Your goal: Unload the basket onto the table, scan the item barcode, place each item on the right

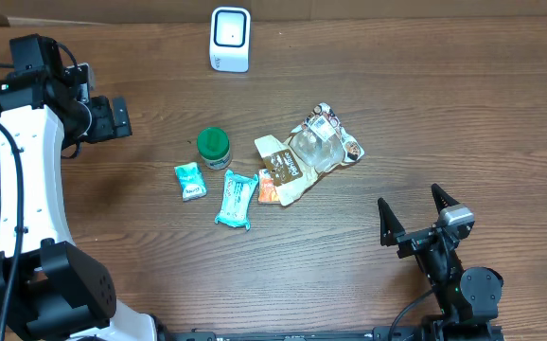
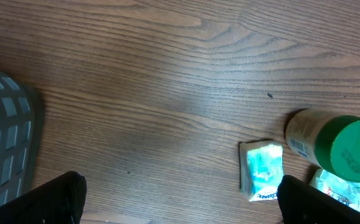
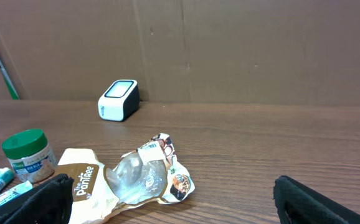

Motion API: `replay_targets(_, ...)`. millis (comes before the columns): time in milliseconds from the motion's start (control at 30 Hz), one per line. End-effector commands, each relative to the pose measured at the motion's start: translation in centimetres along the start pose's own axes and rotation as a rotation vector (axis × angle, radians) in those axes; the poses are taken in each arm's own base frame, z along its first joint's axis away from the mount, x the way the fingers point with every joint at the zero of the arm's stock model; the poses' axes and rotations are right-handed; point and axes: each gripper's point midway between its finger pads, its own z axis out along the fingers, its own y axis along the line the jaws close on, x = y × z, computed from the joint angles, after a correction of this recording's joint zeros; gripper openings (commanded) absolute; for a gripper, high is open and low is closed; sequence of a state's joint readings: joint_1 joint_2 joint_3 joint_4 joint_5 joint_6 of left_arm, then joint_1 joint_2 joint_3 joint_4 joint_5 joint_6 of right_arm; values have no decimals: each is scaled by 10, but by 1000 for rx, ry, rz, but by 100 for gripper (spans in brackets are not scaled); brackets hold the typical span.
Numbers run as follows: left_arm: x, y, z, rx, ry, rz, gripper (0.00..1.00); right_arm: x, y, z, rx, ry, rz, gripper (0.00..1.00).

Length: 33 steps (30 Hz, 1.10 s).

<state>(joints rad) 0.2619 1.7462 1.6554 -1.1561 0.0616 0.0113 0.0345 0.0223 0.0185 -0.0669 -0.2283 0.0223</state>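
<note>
Table (image 1: 349, 85): brown wood grain, filling the overhead view. A cardboard wall stands behind its far edge in the right wrist view.
Left arm (image 1: 27, 189): white and black, arching up the left side of the table and bending toward the middle.
Basket (image 2: 5, 137): grey grid, at the table's left edge beside the left arm. Only a part shows.
Right arm (image 1: 458, 275): black, low at the near right corner, aimed toward the far side.
Left gripper (image 1: 122, 117): jaws spread wide with nothing between them. It hangs over bare wood, well left of the items. In its wrist view one finger (image 2: 55, 199) shows at the lower left and the other at the lower right.
Right gripper (image 1: 414, 213): jaws spread wide and holding nothing. It sits near the bag on the bag's near right, apart from it.
Bag (image 1: 313, 152): clear, crumpled, with printed ends, lying flat at the middle of the table. It is the rightmost item.
Pouch (image 1: 237, 198): teal, flat, near-left of the bag.
Scanner (image 1: 230, 39): white with a dark face, upright at the far edge, well apart from the items.
Jar (image 1: 214, 147): green lid, upright, left of the bag. A barcode shows on its side in the left wrist view.
Packet (image 1: 189, 181): small, teal, flat, just near-left of the jar.
Orange packet (image 1: 268, 187): between the pouch and the bag, partly under the bag's edge.
</note>
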Motion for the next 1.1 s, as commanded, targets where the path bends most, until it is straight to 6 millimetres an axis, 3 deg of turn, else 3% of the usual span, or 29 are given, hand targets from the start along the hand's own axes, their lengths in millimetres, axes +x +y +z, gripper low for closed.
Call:
replay_targets(0, -5, 2, -2, -14, -12, 24, 99, 1, 0, 0, 0, -7, -1, 100)
replay_targets(233, -5, 2, -2, -14, -12, 24, 100, 2, 6, 0, -31, -3, 3, 100)
replay_targets(333, -5, 2, -2, -13, -12, 24, 100, -7, 17, -1, -96, -36, -8, 100)
replay_targets(533, -5, 2, -2, -14, -12, 23, 100, -11, 19, -2, -105, -25, 54, 100)
replay_targets(800, -5, 2, -2, -13, -12, 24, 99, -51, 46, -6, -233, 60, 97, 100)
replay_targets(1067, -5, 2, -2, -13, -12, 24, 100, -85, 66, 18, -351, 292, 198, 100)
